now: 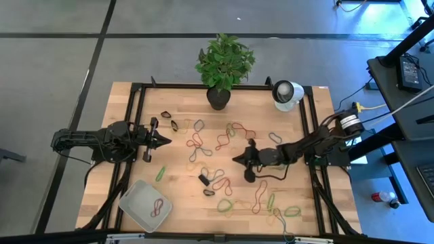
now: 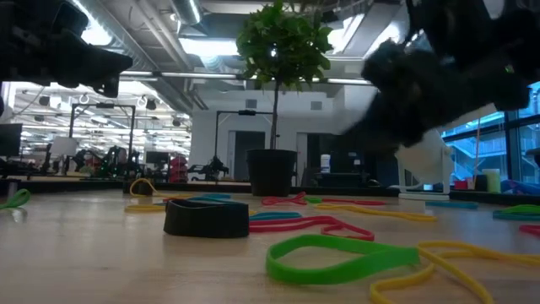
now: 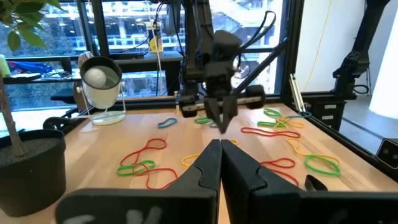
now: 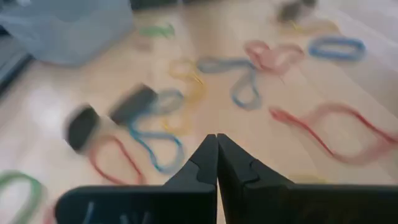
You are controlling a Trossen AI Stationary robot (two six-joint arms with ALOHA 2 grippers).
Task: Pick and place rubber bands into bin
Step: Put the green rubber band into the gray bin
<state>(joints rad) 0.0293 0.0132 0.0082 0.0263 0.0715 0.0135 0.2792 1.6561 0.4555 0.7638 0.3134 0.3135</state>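
Our right hand (image 1: 237, 159) hovers over the middle of the bench (image 1: 183, 196), fingers pressed together on nothing. Our left hand (image 1: 165, 141) waits at the bench's left side, likewise closed and empty. We judge we are between picks: next the right hand must open and drop onto one of the rubber bands (image 1: 224, 184) strewn around it. The bin (image 1: 135, 203) sits at the near left corner, with one reddish band (image 1: 160, 206) inside.
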